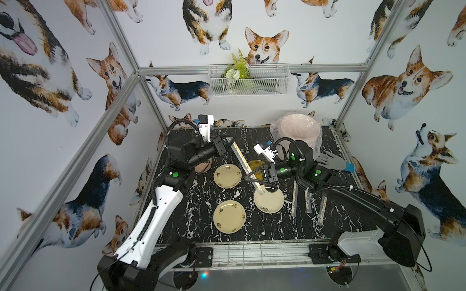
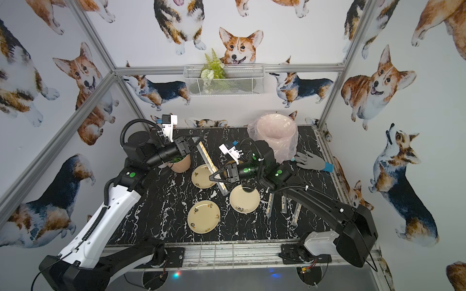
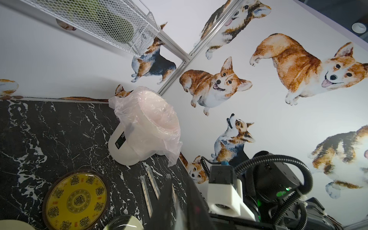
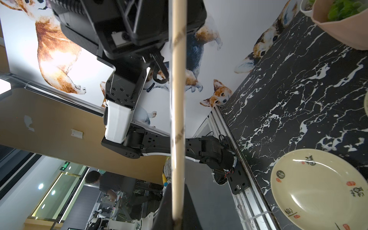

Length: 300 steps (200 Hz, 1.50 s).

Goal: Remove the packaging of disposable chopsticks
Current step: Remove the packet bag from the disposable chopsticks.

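One pair of disposable chopsticks, inside its clear packaging, hangs slanted above the table between my two arms. My left gripper is shut on the far end of the sleeve. My right gripper is shut across the wrapped sticks lower down. A short length juts out past it over a cream plate. In the right wrist view the pale stick runs straight from my jaws toward the left gripper.
Three more wrapped pairs lie on the black marble table at the right. Three cream plates, a yellow dark-rimmed plate, a lined bin, a grey glove and a plant pot stand around.
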Each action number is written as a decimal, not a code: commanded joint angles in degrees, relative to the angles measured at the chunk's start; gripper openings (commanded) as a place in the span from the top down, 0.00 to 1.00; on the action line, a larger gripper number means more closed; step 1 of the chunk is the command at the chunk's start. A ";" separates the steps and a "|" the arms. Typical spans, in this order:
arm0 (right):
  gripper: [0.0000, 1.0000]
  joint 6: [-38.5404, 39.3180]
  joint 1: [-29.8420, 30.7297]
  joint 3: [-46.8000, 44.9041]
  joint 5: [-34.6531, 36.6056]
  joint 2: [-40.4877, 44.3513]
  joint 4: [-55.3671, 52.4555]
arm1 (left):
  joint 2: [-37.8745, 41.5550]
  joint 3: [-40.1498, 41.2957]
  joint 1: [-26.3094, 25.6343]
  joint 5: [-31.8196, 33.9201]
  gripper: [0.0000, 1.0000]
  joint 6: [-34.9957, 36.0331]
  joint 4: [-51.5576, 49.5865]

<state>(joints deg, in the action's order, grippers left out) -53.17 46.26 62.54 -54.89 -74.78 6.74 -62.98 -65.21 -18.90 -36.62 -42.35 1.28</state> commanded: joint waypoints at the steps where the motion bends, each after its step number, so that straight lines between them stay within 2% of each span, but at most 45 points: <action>1: 1.00 0.76 0.22 0.13 -0.73 0.21 1.69 | 0.13 0.04 0.09 0.24 0.99 1.19 0.19; 9: 1.00 0.65 0.19 0.05 -0.72 0.29 1.69 | 0.29 0.08 0.09 0.35 0.96 1.34 0.22; 23: 1.00 0.62 0.15 -0.22 -0.66 0.36 1.69 | 0.64 0.08 0.12 0.79 0.76 1.64 0.01; 36: 1.00 0.65 0.16 -0.51 -0.57 0.53 1.61 | 0.84 0.08 0.09 1.07 0.75 1.83 -0.13; 70: 1.00 0.63 0.15 -1.00 -0.57 0.82 1.69 | 1.11 0.20 0.26 1.18 0.80 1.90 -0.07; 117: 1.00 0.70 0.17 -1.13 -0.52 0.95 1.60 | 0.93 0.17 0.26 0.39 1.00 1.50 0.39; 161: 1.00 0.28 0.30 -0.20 -0.09 1.00 0.57 | 0.67 0.01 0.26 1.49 1.00 2.13 -1.24; 194: 1.00 -4.30 1.61 6.58 0.45 -1.45 -3.07 | 0.87 -1.48 -1.77 7.03 1.00 10.69 -9.35; 210: 1.00 -2.93 3.31 13.35 1.95 -3.81 -10.46 | 0.83 -1.91 -4.26 10.14 1.00 14.02 -11.49; 228: 1.00 -3.20 3.36 19.57 5.52 -6.95 -19.83 | 1.43 -0.72 -5.71 9.49 1.00 14.86 -9.16; 256: 1.00 -11.87 2.63 16.91 7.16 -9.47 -10.87 | 1.47 -0.52 -5.95 5.54 1.00 11.14 -5.66; 300: 1.00 -11.10 0.56 15.40 14.02 -8.82 -6.91 | 4.14 -1.28 -8.12 8.06 1.00 8.74 -8.19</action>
<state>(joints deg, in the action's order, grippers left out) -61.98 47.62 78.30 -46.06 -84.07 -7.51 -60.31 -66.17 -25.89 -27.49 -31.66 -5.93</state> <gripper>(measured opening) 0.073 0.048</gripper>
